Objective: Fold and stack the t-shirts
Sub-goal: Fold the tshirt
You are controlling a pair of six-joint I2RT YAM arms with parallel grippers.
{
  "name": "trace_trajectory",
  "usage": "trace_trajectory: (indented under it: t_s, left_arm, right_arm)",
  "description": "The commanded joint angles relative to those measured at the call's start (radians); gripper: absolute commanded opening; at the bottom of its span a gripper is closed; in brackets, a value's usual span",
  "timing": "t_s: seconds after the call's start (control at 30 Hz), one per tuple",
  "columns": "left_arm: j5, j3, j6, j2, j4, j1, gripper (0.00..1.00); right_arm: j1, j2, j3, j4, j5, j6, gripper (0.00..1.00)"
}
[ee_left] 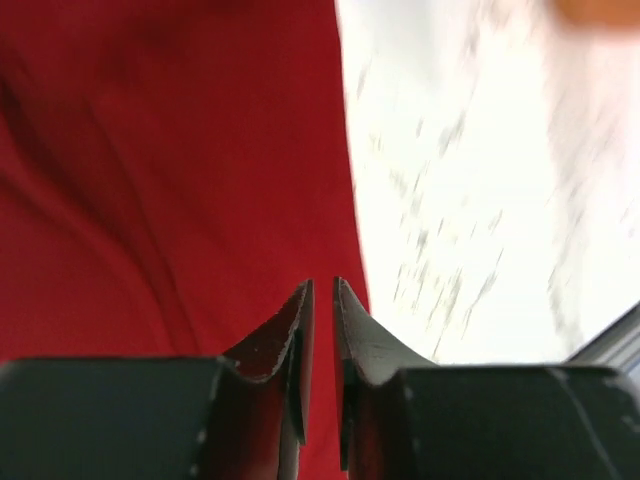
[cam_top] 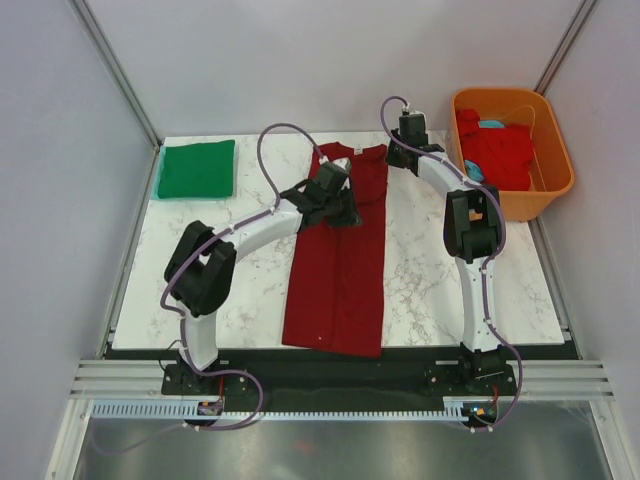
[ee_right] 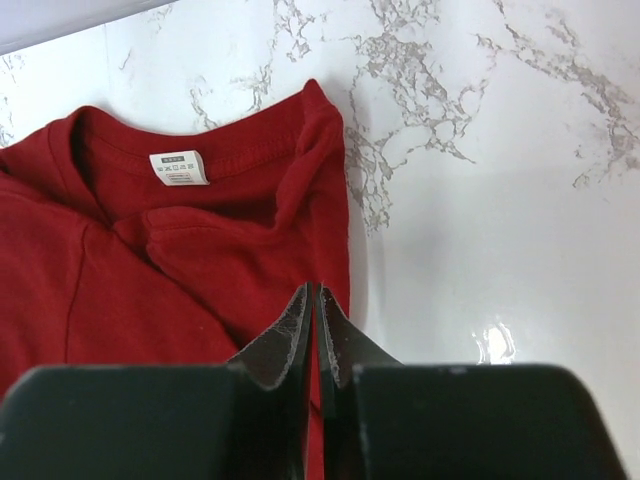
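A dark maroon t-shirt [cam_top: 338,270] lies folded into a long strip down the middle of the marble table [cam_top: 430,270]. Its collar and white label [ee_right: 178,167] are at the far end. My left gripper [cam_top: 338,165] is moving above the shirt's upper part. Its jaws [ee_left: 322,285] are nearly closed, with nothing between them. My right gripper [cam_top: 391,157] is at the shirt's far right corner, and its jaws [ee_right: 316,290] are closed over the shirt's right edge [ee_right: 335,250]. A folded bright green t-shirt [cam_top: 197,168] lies at the far left.
An orange plastic tub [cam_top: 512,94] stands at the far right, on the back corner of the marble top and partly over its edge. It holds a brighter red shirt [cam_top: 497,152] and a bit of light blue cloth [cam_top: 491,124]. Grey walls close in the left, back and right sides.
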Motion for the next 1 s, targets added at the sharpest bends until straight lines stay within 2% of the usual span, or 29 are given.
trace_trajectory:
  t_s: [0.0, 0.1, 0.4, 0.63, 0.97]
  left_arm:
    - [-0.048, 0.172, 0.034, 0.108, 0.042, 0.044, 0.18]
    - [-0.043, 0.295, 0.046, 0.210, 0.040, 0.061, 0.13]
    - [-0.049, 0.518, 0.045, 0.441, 0.042, 0.076, 0.15]
    - [-0.048, 0.547, 0.035, 0.505, 0.042, 0.092, 0.16]
    - [-0.011, 0.499, 0.019, 0.557, 0.040, 0.110, 0.17]
  right_arm:
    - [0.001, -0.009, 0.048, 0.018, -0.025, 0.000, 0.10]
    - [0.001, 0.006, 0.062, 0.021, -0.032, 0.009, 0.09]
    - [-0.001, 0.071, 0.123, 0.023, -0.057, 0.036, 0.09]
    - [0.001, 0.115, 0.171, 0.033, -0.040, 0.072, 0.11]
    - [-0.002, 0.175, 0.175, 0.191, -0.054, 0.125, 0.13]
